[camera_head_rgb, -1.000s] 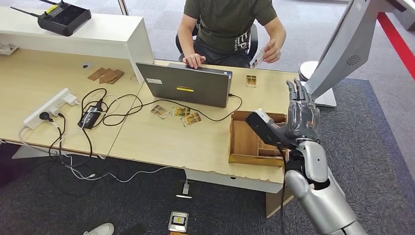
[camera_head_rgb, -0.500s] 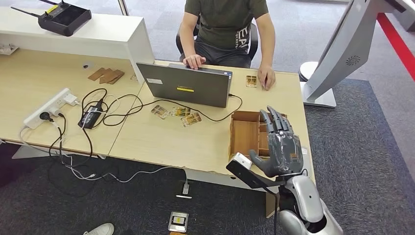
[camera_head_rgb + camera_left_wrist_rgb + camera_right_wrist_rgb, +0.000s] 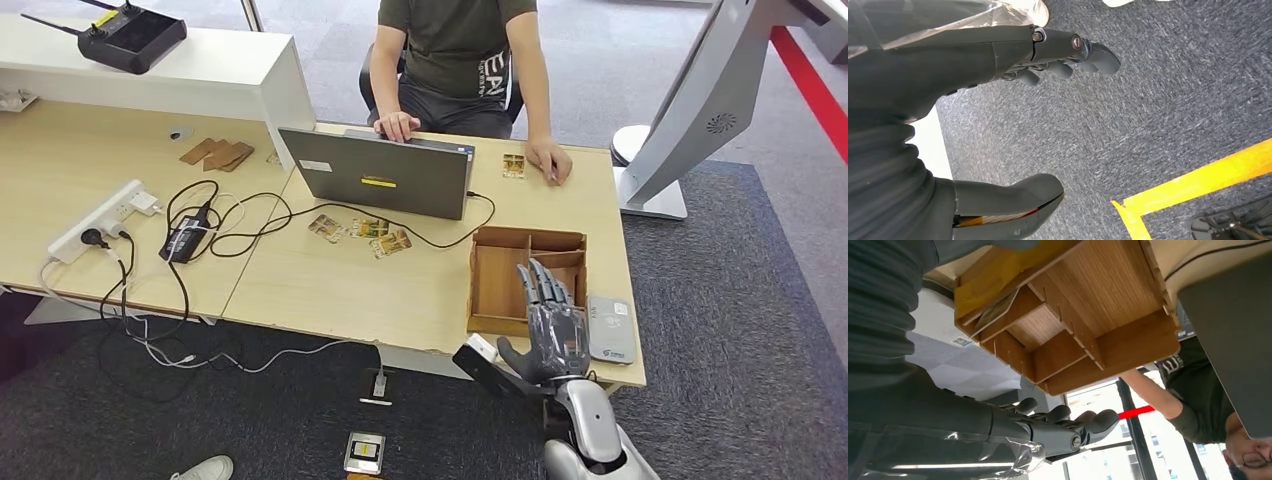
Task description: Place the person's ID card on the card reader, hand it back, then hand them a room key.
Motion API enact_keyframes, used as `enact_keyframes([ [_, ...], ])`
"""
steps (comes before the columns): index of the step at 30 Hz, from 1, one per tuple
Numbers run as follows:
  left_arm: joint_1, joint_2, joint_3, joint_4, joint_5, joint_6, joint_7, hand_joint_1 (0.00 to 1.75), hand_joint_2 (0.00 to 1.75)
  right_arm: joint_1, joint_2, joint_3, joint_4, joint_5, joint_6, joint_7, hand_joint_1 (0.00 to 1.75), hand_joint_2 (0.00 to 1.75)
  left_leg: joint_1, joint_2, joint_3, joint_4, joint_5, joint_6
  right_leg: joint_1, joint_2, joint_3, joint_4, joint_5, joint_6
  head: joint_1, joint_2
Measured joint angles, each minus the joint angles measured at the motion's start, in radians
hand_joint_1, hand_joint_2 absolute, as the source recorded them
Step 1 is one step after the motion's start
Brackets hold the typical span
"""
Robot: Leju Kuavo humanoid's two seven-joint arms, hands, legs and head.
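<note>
At the desk's near edge | right hand (image 3: 552,330) is hovering released, fingers spread, beside wooden tray (image 3: 500,285) and card reader (image 3: 610,328) | left hand (image 3: 998,55) is hanging released over carpet

We look down on a light wood surface (image 3: 330,290) made of two parts joined at a seam, its front edge chipped in places. A white raised counter (image 3: 200,65) runs along its far left side. The floor is dark grey carpet (image 3: 760,330), with a red stripe (image 3: 812,85) crossing the far right corner and a yellow line (image 3: 1198,187) on it in the left wrist view. A black office chair (image 3: 515,85) stands behind the surface, and a large white slanted stand (image 3: 690,110) rises from a flat, straight-edged base on the right. Beyond the surface's far edge, the right wrist view shows bright windows (image 3: 1098,460) with dark frames.
</note>
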Motion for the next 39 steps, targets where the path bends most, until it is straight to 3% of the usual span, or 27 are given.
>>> enact_keyframes([
  [15, -0.008, 0.029, -0.001, -0.027, 0.022, -0.015, 0.03, 0.0, 1.75, -0.083, 0.013, 0.019, 0.219, 0.029, -0.031, 0.027, 0.0, 1.75, 0.0, 0.0, 0.0, 0.0, 0.0, 0.0, 0.0, 0.0, 0.0, 0.0, 0.0, 0.0, 0.0, 0.0],
  [39, 0.0, 0.037, -0.001, -0.032, 0.047, 0.001, 0.021, 0.0, 1.75, -0.128, 0.01, 0.053, 0.293, 0.006, -0.03, 0.057, 0.0, 1.75, 0.0, 0.0, 0.0, 0.0, 0.0, 0.0, 0.0, 0.0, 0.0, 0.0, 0.0, 0.0, 0.0, 0.0],
])
